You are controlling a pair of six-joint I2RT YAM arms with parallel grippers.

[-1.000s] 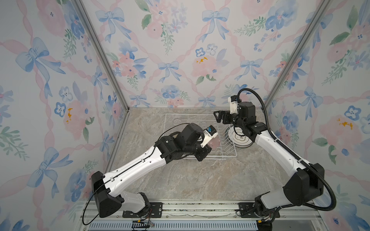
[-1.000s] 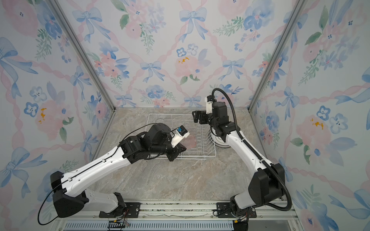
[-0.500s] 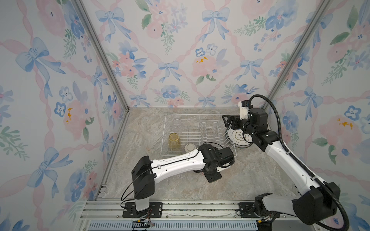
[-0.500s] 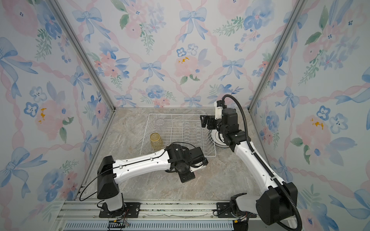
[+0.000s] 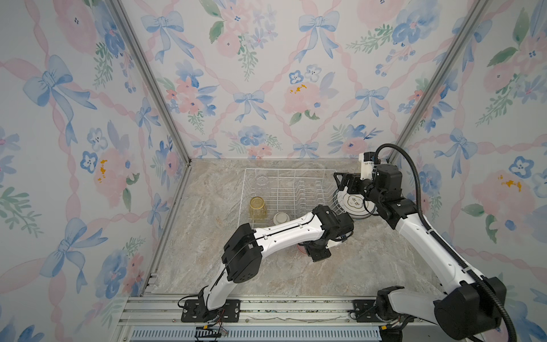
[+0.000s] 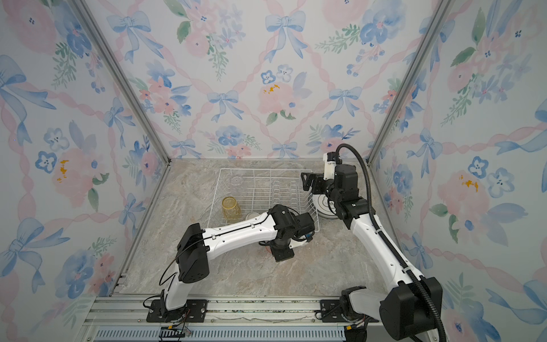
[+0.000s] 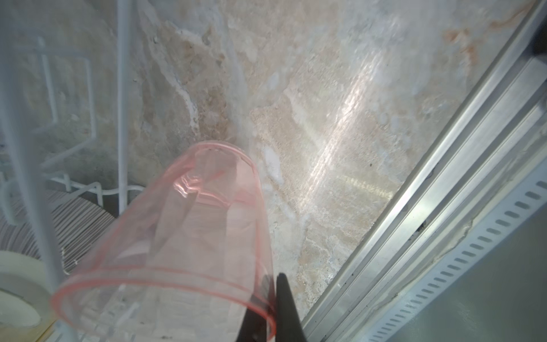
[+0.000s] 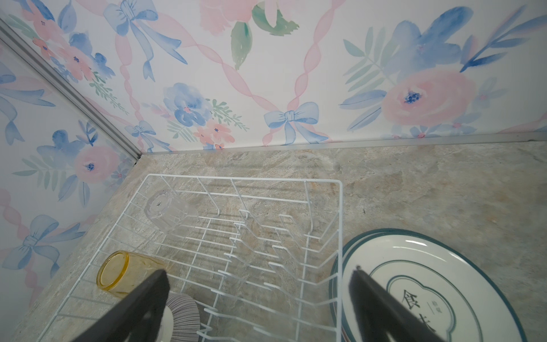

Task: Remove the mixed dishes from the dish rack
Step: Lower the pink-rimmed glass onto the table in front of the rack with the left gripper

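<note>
The white wire dish rack (image 5: 284, 171) (image 6: 260, 170) (image 8: 236, 179) stands at the back of the table. In it are a yellow tumbler (image 5: 258, 208) (image 6: 230, 207) (image 8: 114, 274), a clear tumbler (image 5: 262, 180) (image 6: 236, 180) (image 8: 165, 211) and a striped bowl (image 5: 281, 218) (image 6: 251, 216) (image 8: 185, 311). White plates (image 5: 355, 204) (image 6: 324, 204) (image 8: 429, 281) lie stacked on the table right of the rack. My left gripper (image 5: 316, 251) (image 6: 281, 251) (image 7: 273, 284) is shut on the rim of a pink tumbler (image 7: 192, 237) (image 5: 302, 250), low in front of the rack. My right gripper (image 5: 343, 182) (image 6: 309, 180) (image 8: 260, 271) hangs open over the rack's right edge, holding nothing.
Floral walls close in the marble tabletop (image 5: 370, 266) at the back and both sides. A metal rail (image 5: 266, 308) (image 7: 414, 207) runs along the front edge, close to the left gripper. Rack wires (image 7: 121, 118) and the striped bowl (image 7: 77, 225) lie just beside the pink tumbler.
My left arm has swung from above the rack down to the tabletop in front of it, carrying the pink tumbler. My right gripper has shifted slightly right, toward the plates, still open.
</note>
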